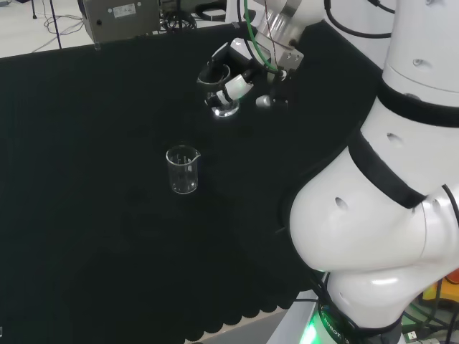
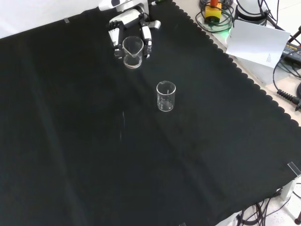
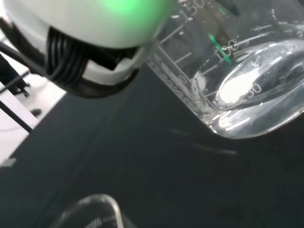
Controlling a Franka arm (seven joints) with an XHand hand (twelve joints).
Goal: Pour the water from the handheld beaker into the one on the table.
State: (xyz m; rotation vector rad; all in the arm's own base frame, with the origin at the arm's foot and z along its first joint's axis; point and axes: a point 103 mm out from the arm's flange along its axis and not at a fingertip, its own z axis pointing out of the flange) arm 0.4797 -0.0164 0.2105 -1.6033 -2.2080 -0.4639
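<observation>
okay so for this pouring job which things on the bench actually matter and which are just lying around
Part of the job:
- robot hand, fingers curled round the held beaker
- held beaker, water at its bottom
- beaker on the cloth, upright, apart from the hand

Just lying about:
- white sheet beyond the cloth's scalloped edge
- cables off the cloth
- grey box behind the bench

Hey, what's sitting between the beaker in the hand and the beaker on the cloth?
Nothing: in the front view, bare black cloth separates the held beaker from the standing beaker.
</observation>
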